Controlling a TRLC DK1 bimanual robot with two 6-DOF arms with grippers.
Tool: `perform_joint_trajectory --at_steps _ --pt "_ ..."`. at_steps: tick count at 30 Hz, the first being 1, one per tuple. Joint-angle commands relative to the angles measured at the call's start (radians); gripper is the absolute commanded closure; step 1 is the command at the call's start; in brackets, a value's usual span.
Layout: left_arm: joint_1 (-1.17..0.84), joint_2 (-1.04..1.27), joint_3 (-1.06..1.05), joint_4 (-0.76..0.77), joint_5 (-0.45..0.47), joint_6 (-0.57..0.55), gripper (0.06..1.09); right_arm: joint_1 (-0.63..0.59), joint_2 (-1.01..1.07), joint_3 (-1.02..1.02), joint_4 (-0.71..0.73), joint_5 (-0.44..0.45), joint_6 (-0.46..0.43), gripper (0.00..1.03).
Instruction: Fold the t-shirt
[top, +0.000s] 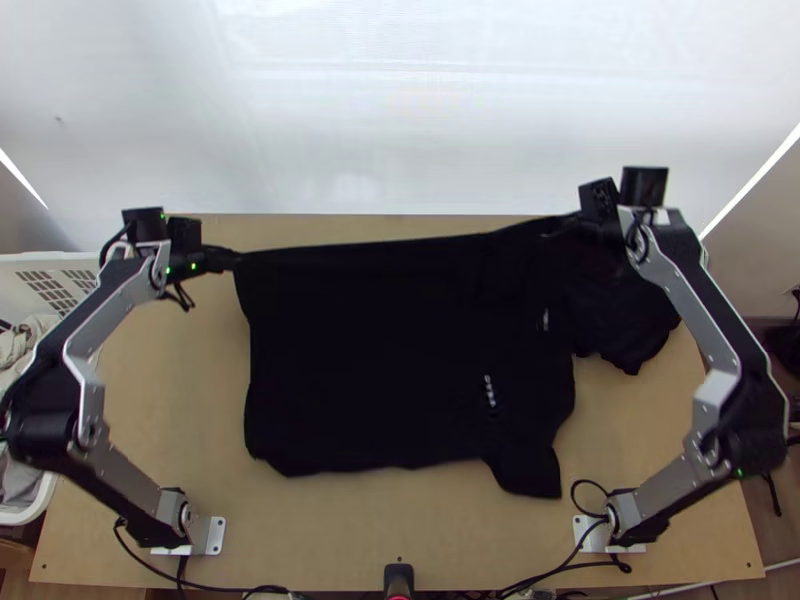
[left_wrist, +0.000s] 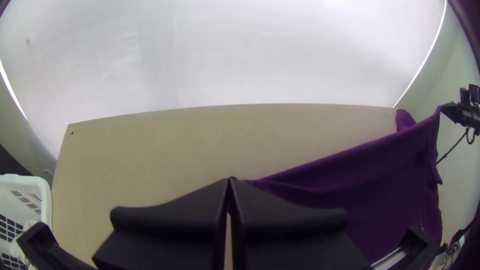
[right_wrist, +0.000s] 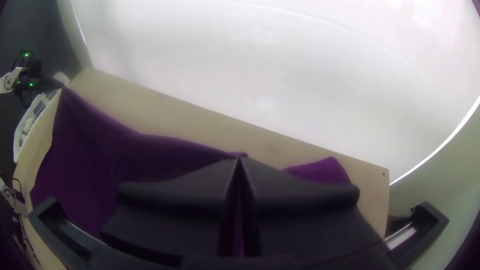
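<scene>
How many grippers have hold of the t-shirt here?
2. The left gripper pinches the t-shirt at its far left corner; the right gripper pinches it farther right along the taut far edge, near a bunched part.

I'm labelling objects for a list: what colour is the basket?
The basket is white, seen best in the top view.

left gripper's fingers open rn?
No, the left gripper has its fingers closed together on a corner of the t-shirt.

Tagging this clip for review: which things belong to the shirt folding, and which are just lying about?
Job: t-shirt; left gripper and right gripper, both shut on it.

Lying about: white basket; cloth inside it; black device at the near edge.
</scene>
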Motion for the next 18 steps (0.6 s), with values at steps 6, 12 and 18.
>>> perform_joint_trajectory --at_steps 6,12,18 --pt "0.023 0.228 0.246 -0.011 -0.051 0.009 1.05 0.042 0.221 0.253 -0.030 0.002 0.019 1.00" --pt "0.052 0.271 0.299 -0.007 -0.077 0.001 1.05 0.055 0.241 0.280 -0.030 0.001 0.039 1.00" --pt "0.061 0.306 0.352 -0.039 -0.083 -0.011 0.67 0.060 0.238 0.284 -0.027 0.001 0.045 0.82"
